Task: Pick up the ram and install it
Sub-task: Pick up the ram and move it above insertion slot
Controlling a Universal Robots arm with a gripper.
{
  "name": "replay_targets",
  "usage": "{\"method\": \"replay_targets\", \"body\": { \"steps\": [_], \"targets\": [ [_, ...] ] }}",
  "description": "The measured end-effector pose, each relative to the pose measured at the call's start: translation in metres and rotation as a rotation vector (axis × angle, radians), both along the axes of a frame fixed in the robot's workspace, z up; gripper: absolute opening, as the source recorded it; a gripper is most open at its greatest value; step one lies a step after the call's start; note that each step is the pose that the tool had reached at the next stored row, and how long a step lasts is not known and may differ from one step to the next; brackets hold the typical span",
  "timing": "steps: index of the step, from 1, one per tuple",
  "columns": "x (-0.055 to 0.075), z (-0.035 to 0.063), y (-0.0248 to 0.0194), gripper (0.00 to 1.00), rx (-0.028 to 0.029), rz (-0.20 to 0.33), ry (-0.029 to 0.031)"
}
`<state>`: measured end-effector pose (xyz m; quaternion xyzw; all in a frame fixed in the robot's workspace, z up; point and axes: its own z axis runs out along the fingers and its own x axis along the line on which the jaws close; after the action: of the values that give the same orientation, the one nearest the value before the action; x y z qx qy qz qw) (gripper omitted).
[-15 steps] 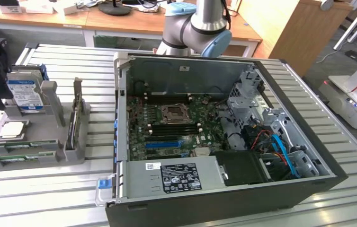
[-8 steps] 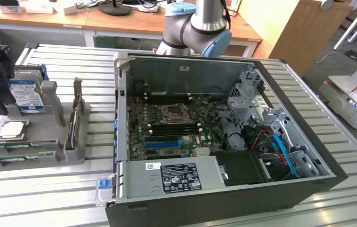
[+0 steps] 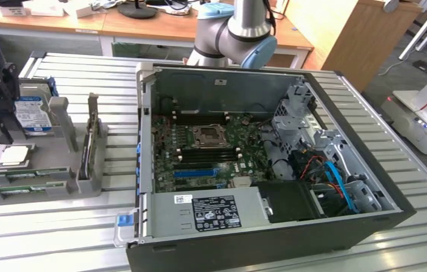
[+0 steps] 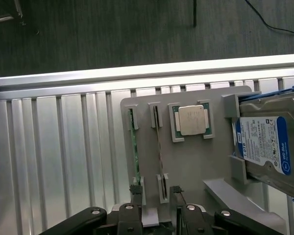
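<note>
Two ram sticks stand on edge in slots of a grey holder (image 3: 85,181). In the wrist view one ram (image 4: 134,147) shows its green edge, and a second thin stick (image 4: 158,147) sits beside it. In the exterior view they lie at the holder's front, ram (image 3: 36,175) and second stick (image 3: 25,193). My gripper (image 4: 155,190) hangs open above the holder, holding nothing, with the second stick in line with the gap between its fingers (image 4: 135,188). In the exterior view the gripper (image 3: 0,133) is at the far left, over the holder.
The holder also carries a square silver CPU (image 4: 191,120) and a hard drive (image 4: 264,144) with a blue-white label. An open computer case (image 3: 364,226) with its motherboard (image 3: 206,153) fills the slatted table's middle. The arm's base (image 3: 236,34) stands behind the case.
</note>
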<state>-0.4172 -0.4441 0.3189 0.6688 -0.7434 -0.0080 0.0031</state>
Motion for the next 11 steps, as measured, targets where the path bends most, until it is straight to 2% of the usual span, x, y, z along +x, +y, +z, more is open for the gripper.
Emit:
{"method": "replay_targets", "body": {
  "steps": [11],
  "targets": [
    [-0.002, -0.0199, 0.0000, 0.36, 0.0000, 0.000, 0.0000]
  ]
}}
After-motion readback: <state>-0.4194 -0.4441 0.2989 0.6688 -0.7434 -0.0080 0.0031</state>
